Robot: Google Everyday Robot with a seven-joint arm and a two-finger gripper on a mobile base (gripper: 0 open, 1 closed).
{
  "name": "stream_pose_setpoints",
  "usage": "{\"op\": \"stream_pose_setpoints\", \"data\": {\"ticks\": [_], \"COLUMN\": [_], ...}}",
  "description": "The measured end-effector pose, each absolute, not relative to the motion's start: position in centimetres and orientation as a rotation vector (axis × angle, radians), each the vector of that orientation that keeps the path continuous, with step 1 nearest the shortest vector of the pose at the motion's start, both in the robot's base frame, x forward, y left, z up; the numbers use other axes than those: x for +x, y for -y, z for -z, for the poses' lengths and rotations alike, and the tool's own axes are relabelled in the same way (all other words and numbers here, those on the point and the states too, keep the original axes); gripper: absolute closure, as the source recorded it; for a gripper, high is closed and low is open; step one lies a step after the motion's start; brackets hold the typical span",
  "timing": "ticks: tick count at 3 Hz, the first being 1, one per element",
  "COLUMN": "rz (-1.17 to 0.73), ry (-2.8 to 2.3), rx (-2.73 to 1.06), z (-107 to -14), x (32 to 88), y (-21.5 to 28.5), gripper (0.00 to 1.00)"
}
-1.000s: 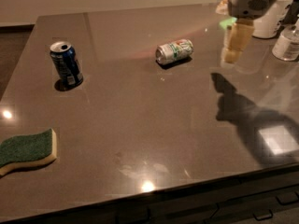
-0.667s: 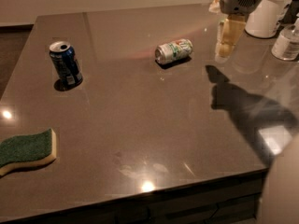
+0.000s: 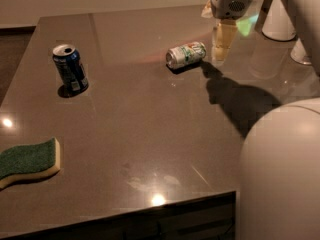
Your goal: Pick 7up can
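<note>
The 7up can [image 3: 186, 54], silver-white with light green print, lies on its side on the dark table [image 3: 150, 134], right of centre toward the far side. My gripper [image 3: 223, 43] hangs from the top edge of the view, just right of the can and well above the table. Its pale yellowish fingers [image 3: 224, 36] point down and hold nothing. A narrow gap of table shows between it and the can's right end.
A dark blue can [image 3: 70, 69] stands upright at the far left. A green and yellow sponge [image 3: 27, 161] lies at the near left edge. White containers [image 3: 278, 19] stand at the far right. My arm's white body [image 3: 282, 174] fills the lower right.
My gripper has moved left and closer to the 7up can. The arm's white body has come into the lower right of the view. The cans and sponge have not moved.
</note>
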State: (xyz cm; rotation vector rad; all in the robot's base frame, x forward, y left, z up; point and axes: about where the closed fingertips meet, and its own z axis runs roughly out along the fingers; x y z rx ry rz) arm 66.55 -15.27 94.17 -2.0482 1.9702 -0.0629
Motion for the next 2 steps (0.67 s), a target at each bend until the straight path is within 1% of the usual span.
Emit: {"op": "stream_pose_setpoints", "data": {"ticks": [2], "rz": [0.071], "ry": [-1.882], "rx": [-2.193], "z": [-91.7], "x": [68.8], "y": [11.7], "gripper": [0.00]}}
